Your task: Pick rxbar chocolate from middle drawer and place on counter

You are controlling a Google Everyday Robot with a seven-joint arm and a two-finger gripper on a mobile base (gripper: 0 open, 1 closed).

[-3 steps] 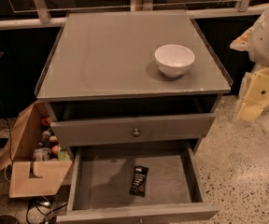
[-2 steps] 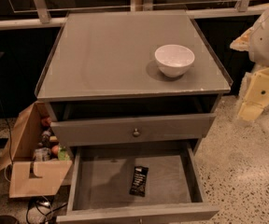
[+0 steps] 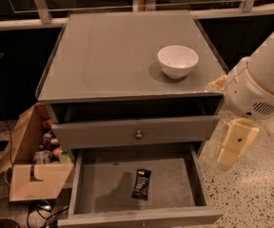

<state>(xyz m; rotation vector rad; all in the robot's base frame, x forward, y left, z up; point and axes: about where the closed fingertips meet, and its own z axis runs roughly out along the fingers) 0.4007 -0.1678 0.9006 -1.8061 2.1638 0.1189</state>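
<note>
One black bar [image 3: 141, 184] with white lettering lies flat on the grey floor of the pulled-out middle drawer [image 3: 101, 186], a little right of centre. Its long side runs roughly front to back at a slight tilt, and it touches none of the drawer's walls. Above it, a second drawer front with a small round knob [image 3: 138, 135] stands slightly out from the cabinet, leaving a dark gap beneath the worktop [image 3: 108, 56]. On the grey worktop sits a white bowl [image 3: 177, 61], upright, toward the right side and nearer the front edge than the back. The robot's white arm housing [image 3: 263, 84] fills the right edge of the view, level with the worktop's front right corner. The cream-coloured gripper [image 3: 233, 145] hangs below it, outside the cabinet and just beside the drawer's right wall, over the speckled floor [image 3: 260, 198] and well apart from the bar. It is set wide open, and it holds nothing visible. Left of the cabinet, an open cardboard box [image 3: 32, 182] holds bottles and other small items.
</note>
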